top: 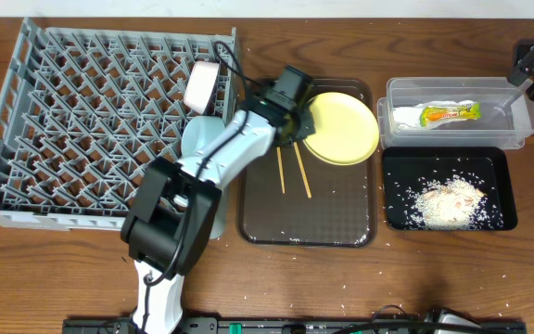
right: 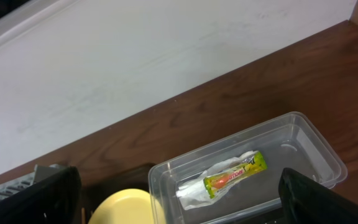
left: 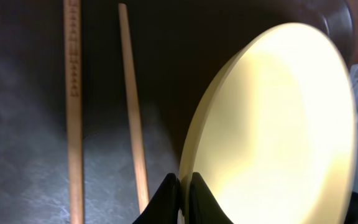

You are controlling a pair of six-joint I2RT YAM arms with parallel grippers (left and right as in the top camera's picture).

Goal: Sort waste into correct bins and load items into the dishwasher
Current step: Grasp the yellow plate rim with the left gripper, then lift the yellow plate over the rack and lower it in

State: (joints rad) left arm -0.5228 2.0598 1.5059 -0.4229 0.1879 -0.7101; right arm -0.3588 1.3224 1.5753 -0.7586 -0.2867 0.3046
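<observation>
The left hand [left: 185, 182] pinches the rim of the yellow plate [left: 278, 124] and holds it tipped up over the brown tray [top: 341, 218]. Two chopsticks [top: 291, 173] lie beside it. The right hand [top: 529, 67] is wide open near the tub [top: 395, 93]. The wrapper [top: 449, 114] lies in the tub. Rice [top: 448, 201] is in the black tray [top: 501, 165].

Dark brown serving tray [top: 332, 221] mid wooden table [top: 452, 278]; white wall [right: 135, 56] behind.

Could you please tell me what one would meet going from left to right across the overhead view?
Grey dish rack → chopsticks → yellow plate → clear tub holding the wrapper.
</observation>
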